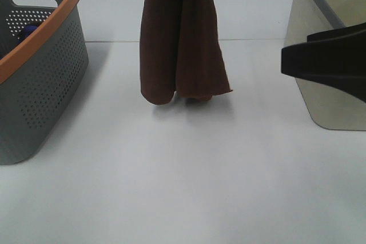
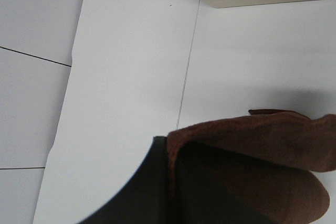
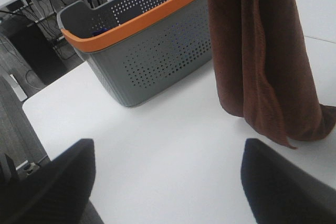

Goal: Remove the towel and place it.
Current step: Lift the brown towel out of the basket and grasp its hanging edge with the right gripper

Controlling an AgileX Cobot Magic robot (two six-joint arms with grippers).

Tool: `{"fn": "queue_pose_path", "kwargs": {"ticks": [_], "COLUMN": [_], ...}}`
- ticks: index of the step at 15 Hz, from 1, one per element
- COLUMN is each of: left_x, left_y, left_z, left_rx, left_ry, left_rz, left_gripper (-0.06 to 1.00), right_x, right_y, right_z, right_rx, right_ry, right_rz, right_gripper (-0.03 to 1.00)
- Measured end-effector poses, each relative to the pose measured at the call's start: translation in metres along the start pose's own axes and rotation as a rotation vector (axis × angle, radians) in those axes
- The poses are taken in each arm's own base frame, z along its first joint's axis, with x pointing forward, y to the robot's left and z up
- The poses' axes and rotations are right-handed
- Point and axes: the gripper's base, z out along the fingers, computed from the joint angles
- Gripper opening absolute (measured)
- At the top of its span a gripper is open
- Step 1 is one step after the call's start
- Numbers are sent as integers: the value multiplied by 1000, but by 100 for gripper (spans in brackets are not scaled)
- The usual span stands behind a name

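Note:
The dark reddish-brown towel (image 1: 183, 44) hangs down in long folds from above the top edge of the exterior view, at the middle back of the white table (image 1: 189, 187). Its lower end reaches the tabletop or hangs just above it. In the left wrist view my left gripper (image 2: 168, 182) is shut on the towel (image 2: 262, 150), which folds over a dark finger. My right gripper (image 1: 320, 61) is at the right, apart from the towel. Its two fingers stand wide apart and empty in the right wrist view (image 3: 168, 153), with the towel (image 3: 257, 51) beyond them.
A grey perforated basket with an orange rim (image 1: 40, 84) stands at the left, with a dark object inside; it also shows in the right wrist view (image 3: 157, 51). A beige basket with a grey rim (image 1: 331, 101) stands at the right, behind my right gripper.

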Motion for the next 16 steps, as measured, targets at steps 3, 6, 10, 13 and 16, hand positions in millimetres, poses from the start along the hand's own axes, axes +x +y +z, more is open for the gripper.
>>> {"fn": "queue_pose_path", "kwargs": {"ticks": [3, 6, 10, 13, 16], "left_x": [0, 0, 1, 1, 1], "left_y": [0, 0, -2, -3, -4], "left_z": [0, 0, 0, 0, 0], "left_rx": [3, 4, 22, 36, 39], "left_ry": [-3, -3, 13, 16, 10], "left_rz": [-3, 1, 51, 62, 61], "left_gripper": [0, 0, 0, 0, 0], "right_x": [8, 26, 23, 12, 21], "right_y": [-26, -54, -84, -87, -87], "right_z": [33, 65, 102, 114, 129], "right_rx": [2, 25, 33, -41, -94], "right_ry": [40, 93, 147, 113, 145], "right_rz": [47, 28, -76, -110, -160], "right_gripper": [76, 76, 76, 76, 76]}}
